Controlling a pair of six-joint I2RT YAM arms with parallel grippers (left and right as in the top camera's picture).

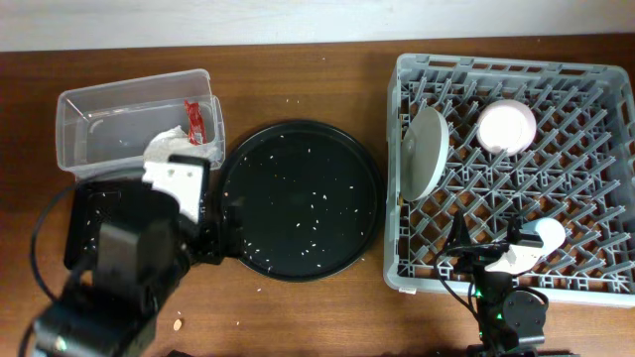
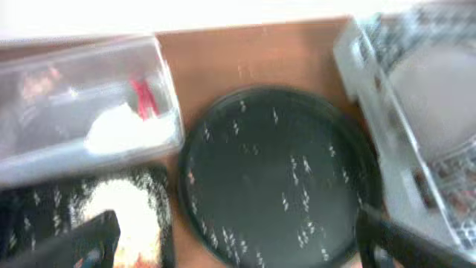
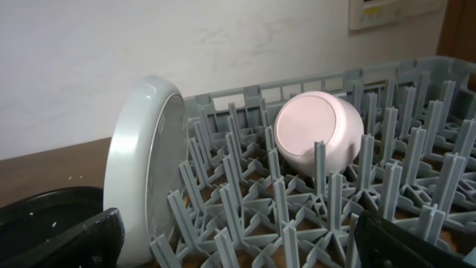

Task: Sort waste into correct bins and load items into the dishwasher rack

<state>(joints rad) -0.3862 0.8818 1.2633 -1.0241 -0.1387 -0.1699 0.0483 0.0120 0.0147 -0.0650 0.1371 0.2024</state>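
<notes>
The grey dishwasher rack [image 1: 595,79] holds a pale plate [image 1: 427,149] standing on edge and a pinkish-white bowl [image 1: 506,127] on its side. Both show in the right wrist view, the plate [image 3: 145,171] at left and the bowl [image 3: 316,130] behind the pegs [image 3: 282,216]. My right gripper [image 3: 238,249] is open and empty over the rack's front part [image 1: 488,248]. The clear tub [image 1: 79,129] holds a red wrapper [image 1: 194,119] and a white napkin [image 1: 169,147]. My left gripper [image 2: 238,253] is open and empty above the shallow black tray [image 2: 160,223], which holds pale rice scraps [image 2: 119,208]. The cup is in the rack beside my right gripper; the chopsticks are not visible.
A large round black tray [image 1: 298,203] with scattered rice grains lies between the bins and the rack, and fills the middle of the blurred left wrist view [image 2: 275,179]. My left arm covers most of the shallow black tray [image 1: 79,213] from above. The table is brown wood [image 1: 298,79].
</notes>
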